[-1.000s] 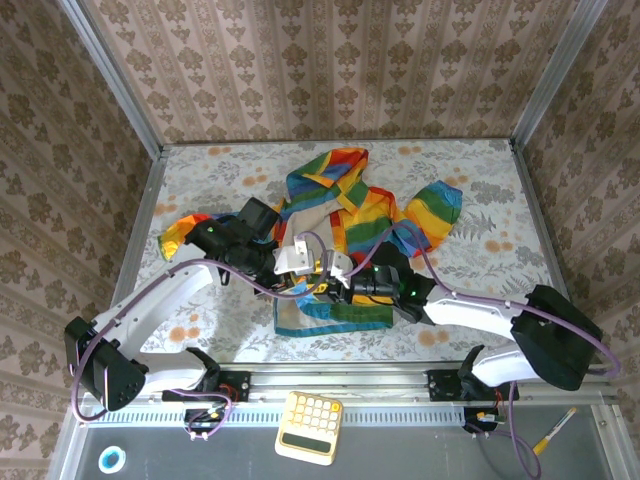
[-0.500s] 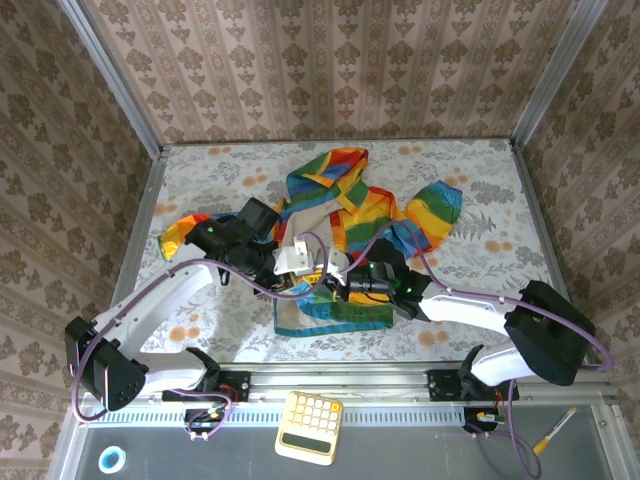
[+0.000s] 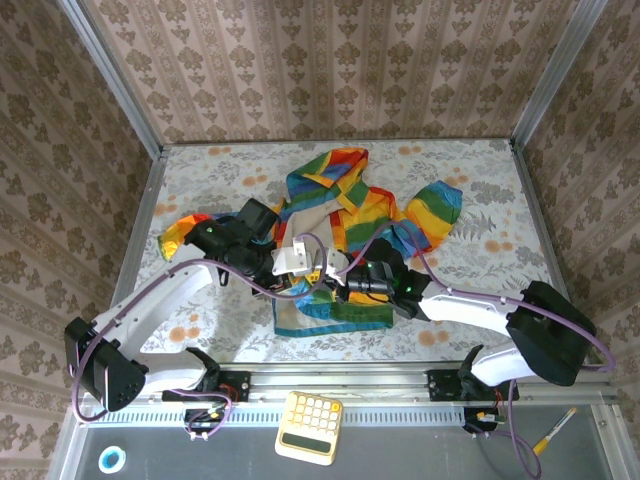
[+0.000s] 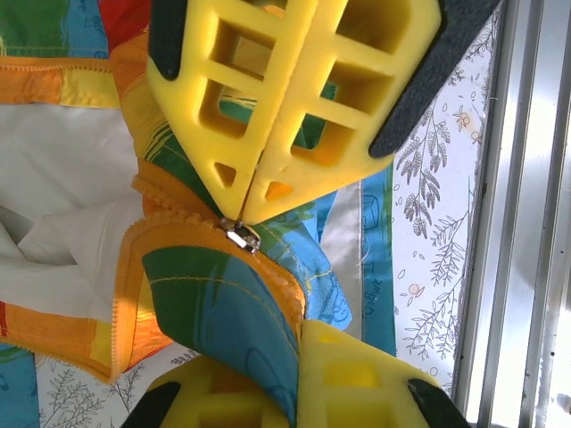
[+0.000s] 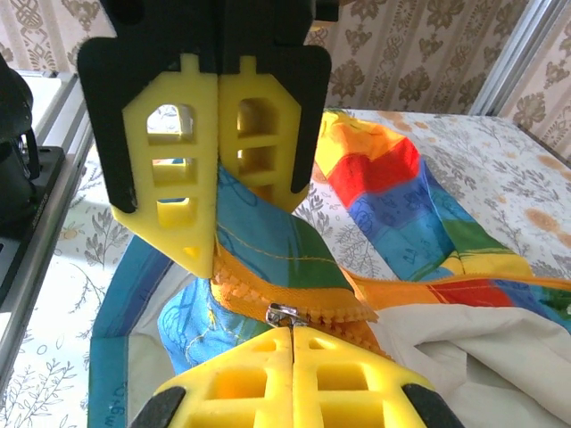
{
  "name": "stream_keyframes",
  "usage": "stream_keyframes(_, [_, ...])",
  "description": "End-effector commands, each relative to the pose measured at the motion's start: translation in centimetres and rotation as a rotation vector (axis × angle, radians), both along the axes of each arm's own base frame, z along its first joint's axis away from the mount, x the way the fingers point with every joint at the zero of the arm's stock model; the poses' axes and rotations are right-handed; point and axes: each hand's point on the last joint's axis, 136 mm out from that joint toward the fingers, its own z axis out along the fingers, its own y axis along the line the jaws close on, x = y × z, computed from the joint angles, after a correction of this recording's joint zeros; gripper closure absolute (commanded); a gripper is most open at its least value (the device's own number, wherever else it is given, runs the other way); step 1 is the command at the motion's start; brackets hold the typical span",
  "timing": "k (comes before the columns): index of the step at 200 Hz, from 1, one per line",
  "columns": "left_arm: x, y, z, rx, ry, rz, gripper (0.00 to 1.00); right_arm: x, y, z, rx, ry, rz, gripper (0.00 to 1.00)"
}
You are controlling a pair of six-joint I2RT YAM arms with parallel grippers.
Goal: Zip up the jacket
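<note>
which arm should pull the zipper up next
Right, probably: the right gripper is shut on the zipper pull, while the left gripper pinches the jacket at its hem, so it can anchor.

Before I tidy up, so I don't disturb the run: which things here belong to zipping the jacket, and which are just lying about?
In the job: rainbow-striped hooded fabric jacket; its orange zipper; left gripper; right gripper.
Lying about: pale yellow calculator; small blue-and-white ring; thin yellow pen-like stick.
</note>
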Motion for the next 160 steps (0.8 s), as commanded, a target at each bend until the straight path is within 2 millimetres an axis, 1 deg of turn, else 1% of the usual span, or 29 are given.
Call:
stream_keyframes(1, [-1.4, 0.4, 0.6, -0.015, 0.019, -0.032, 1.00, 1.6, -1.1, -0.1, -0.056, -0.019, -0.079, 1.00])
stream_keyframes(15, [-1.5, 0.4, 0.5, -0.013, 0.019, -0.031, 1.00, 1.5, -1.0, -0.2, -0.061, -0.020, -0.072, 1.00])
stream_keyframes(31, [-1.6, 0.5, 0.6, -0.009, 0.018, -0.031, 1.00, 1.8, -1.2, -0.4, -0.070, -0.024, -0.091, 1.00])
stream_keyframes(72, [-1.8, 0.7, 0.5, 0.001, 0.017, -0.029, 1.00, 3.8, -2.2, -0.7, -0.117, -0.042, -0.202, 1.00])
stream_keyframes(100, [-2.0, 0.8, 0.6, 0.010, 0.014, -0.027, 1.00, 5.1, -2.6, 0.1, -0.110, -0.044, -0.261, 1.00])
stream_keyframes(102, [-2.1, 0.8, 0.6, 0.012, 0.015, -0.027, 1.00, 5.2, -2.5, -0.6, -0.125, -0.033, -0.263, 1.00])
stream_keyframes(105, [-2.1, 0.9, 0.6, 0.013, 0.015, -0.026, 1.00, 5.4, -2.6, -0.9, -0.130, -0.027, -0.268, 1.00])
stream_keyframes(160, [-2.9, 1.6, 0.8, 0.049, 0.018, 0.005, 1.00, 7.5, -3.2, -1.3, -0.139, 0.005, -0.356, 1.00])
